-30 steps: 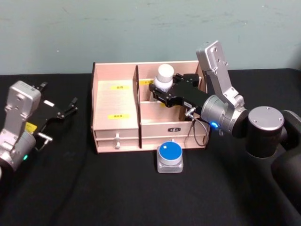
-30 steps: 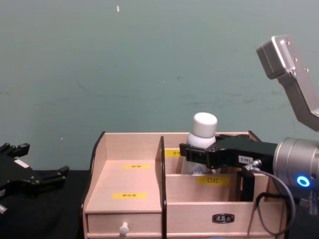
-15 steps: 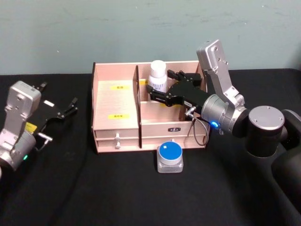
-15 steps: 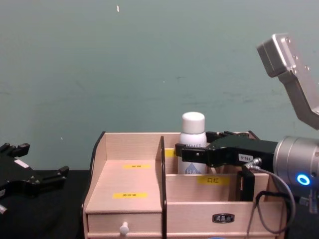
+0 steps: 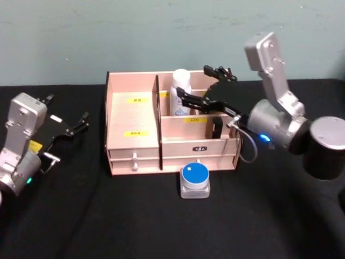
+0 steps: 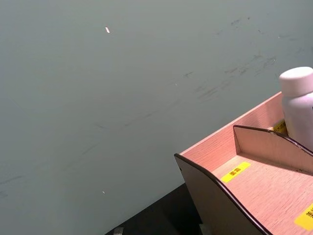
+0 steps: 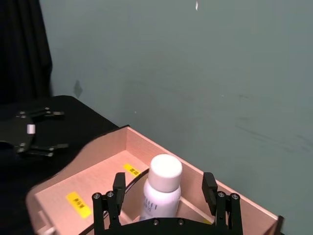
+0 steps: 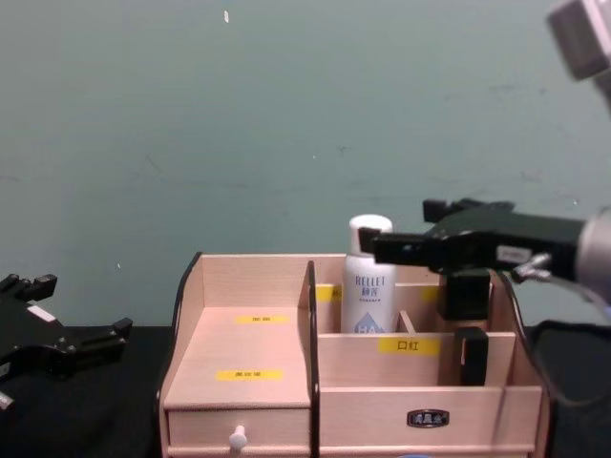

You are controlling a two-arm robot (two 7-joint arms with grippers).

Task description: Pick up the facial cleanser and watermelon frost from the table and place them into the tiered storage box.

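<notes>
Right wrist view: right gripper (image 7: pixel 164 177) was spread wide, one finger on either side of the cleanser (image 7: pixel 160 188), with a gap on both sides.
Cleanser: it stood upright in the back right compartment of the box (image 5: pixel 129 116), just beside the centre divider, cap above the rim.
Frost: the blue-lidded jar (image 5: pixel 194 175) sat on the bench (image 5: pixel 108 216), just in front of the box's right drawers, untouched.
Right arm: it reached over the box from the right, the gripper at about the height of the cap.
Left gripper (image 5: pixel 68 107): parked over the bench to the left, well apart from the box, fingers spread and holding nothing.
Step in hand: judging by the free-standing bottle and the parted fingers, the cleanser's placing was at its release; half the task looked done.
Next move: the right gripper would need to lift or draw back without brushing the cap, since a knock could tip the tall bottle.
After that: it should come down over the frost, close on the jar's sides, and carry it to a free compartment.
Caution: the jar lay close to the box front, leaving little room for a finger on that side.
</notes>
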